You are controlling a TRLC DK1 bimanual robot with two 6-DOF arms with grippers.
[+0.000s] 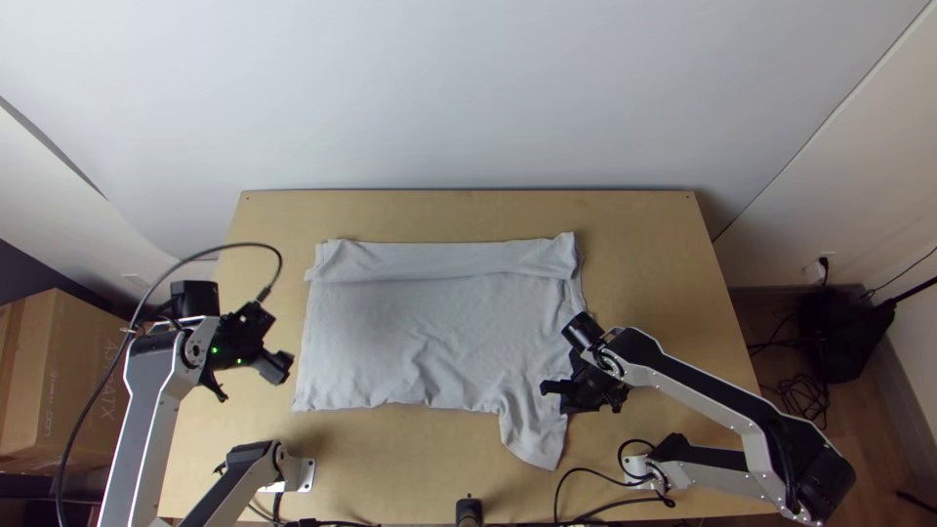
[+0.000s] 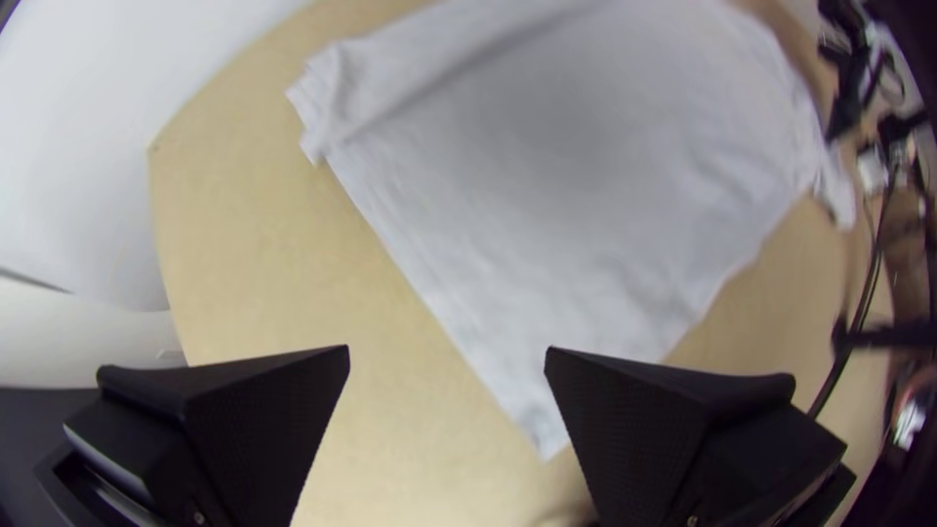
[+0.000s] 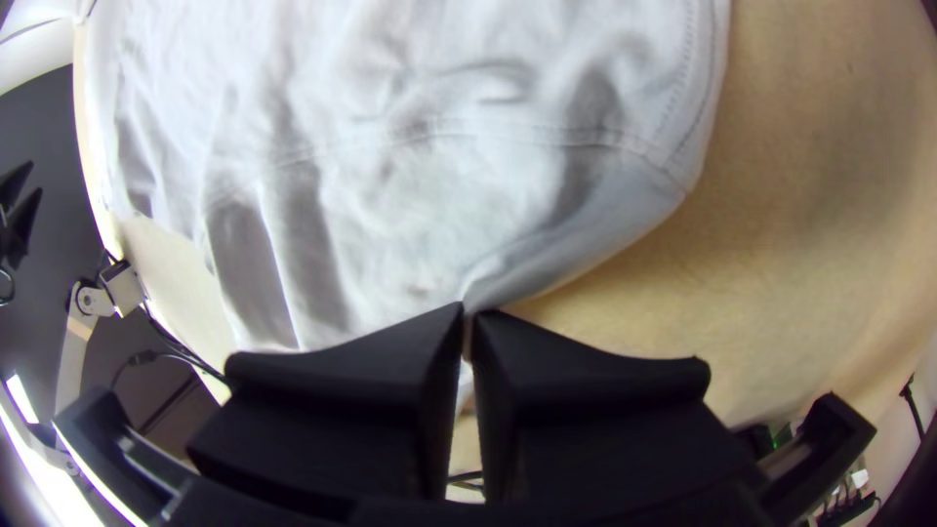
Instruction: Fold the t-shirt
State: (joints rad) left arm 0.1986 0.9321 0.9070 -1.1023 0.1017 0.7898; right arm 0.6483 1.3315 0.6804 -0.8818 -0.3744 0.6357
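T-shirt (image 1: 420, 342) lies crosswise on the table (image 1: 644, 244), sleeve (image 1: 533, 434) pinched by the right gripper (image 3: 468, 310); the left gripper (image 2: 448, 348), spread wide, hangs towards the left edge.

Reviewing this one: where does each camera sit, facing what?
Top view: high over the near edge, looking down at the table, t-shirt, left arm and right arm.
Left wrist view: on that wrist, facing the shirt; left gripper, jaws open.
Right wrist view: close over the cloth; right gripper, jaws shut on it.
Top and left wrist share the folded strip.
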